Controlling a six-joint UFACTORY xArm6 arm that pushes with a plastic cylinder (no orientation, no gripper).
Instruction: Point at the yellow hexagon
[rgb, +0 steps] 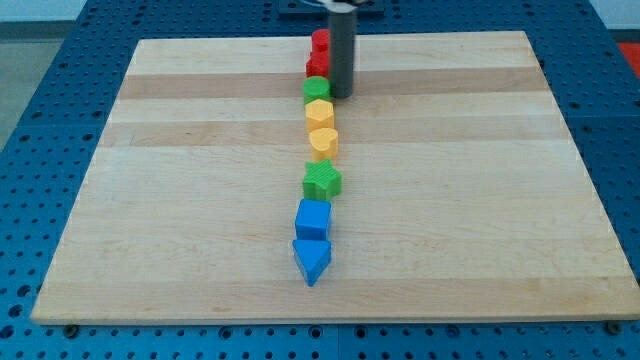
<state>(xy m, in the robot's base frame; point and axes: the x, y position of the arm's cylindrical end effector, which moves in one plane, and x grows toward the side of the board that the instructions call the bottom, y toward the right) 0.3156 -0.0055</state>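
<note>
The yellow hexagon (319, 113) sits in a column of blocks running down the middle of the wooden board (180, 200). The dark rod comes down from the view's top, and my tip (341, 94) rests just to the right of the green block (317, 89), slightly above and right of the yellow hexagon, not touching it. Below the hexagon lies a yellow heart-shaped block (324, 142). Above the green block are two red blocks (319, 43), (315, 66), partly hidden by the rod.
Lower in the column are a green star block (322, 181), a blue cube (313, 218) and a blue triangle (311, 259). A blue pegboard table (60, 60) surrounds the board.
</note>
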